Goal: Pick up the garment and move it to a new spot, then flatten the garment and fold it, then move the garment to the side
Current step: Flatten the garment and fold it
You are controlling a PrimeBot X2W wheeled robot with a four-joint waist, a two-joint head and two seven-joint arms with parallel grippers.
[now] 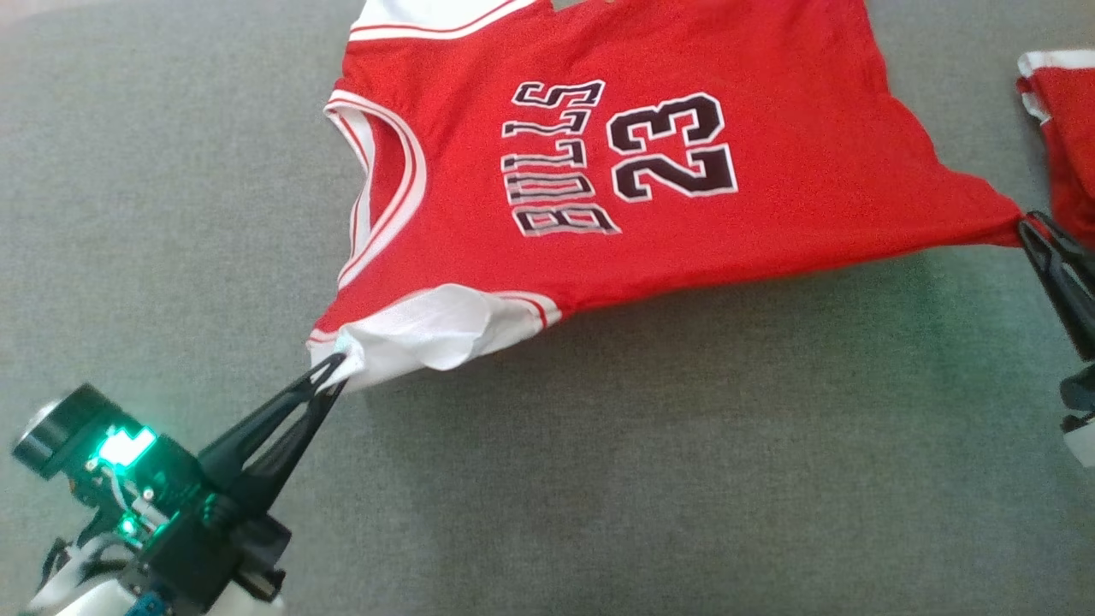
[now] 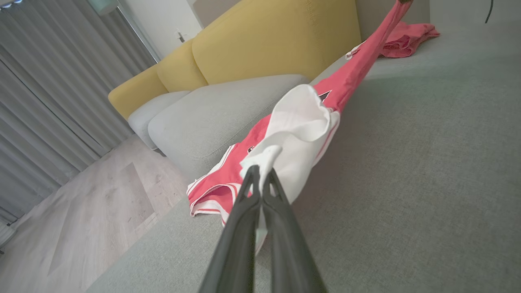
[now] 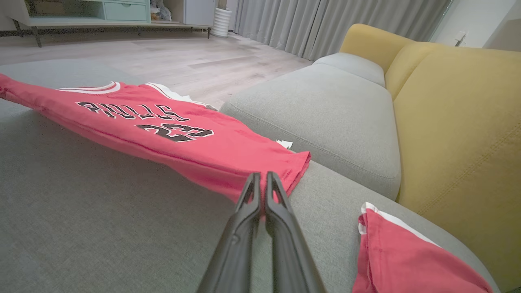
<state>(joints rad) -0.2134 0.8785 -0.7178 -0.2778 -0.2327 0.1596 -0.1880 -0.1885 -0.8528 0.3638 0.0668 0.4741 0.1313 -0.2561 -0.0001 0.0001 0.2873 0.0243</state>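
**Jersey stretched between two closed hands**

The left hand [image 1: 338, 372], at about 7 o'clock in the head view, had its two dark fingers pinched tight together on the white-trimmed shoulder corner of the jersey [image 1: 770, 171]. White cloth bunched up around the fingertips. Over at 3 o'clock, the right hand [image 1: 1026, 229] was shut the same way on a gathered corner of the red hem.

Between the two grips the jersey ran taut along its near edge, from 7 o'clock across to 3 o'clock. That edge looked raised off the grey sofa seat [image 1: 599, 479], with a shadow under it. The rest spread away toward 12 o'clock, face up, showing "BULLS" and "23" in black letters edged with white. The neckline and armhole trim lay toward 10 o'clock.

A second red garment [image 1: 1065, 128] with white trim lay on the seat near 2 o'clock, just beyond the right hand and apart from the jersey. Behind the seat stood a yellow backrest [image 3: 460, 122], with a wooden floor [image 2: 101, 211] and grey curtains [image 2: 40, 101] further out.
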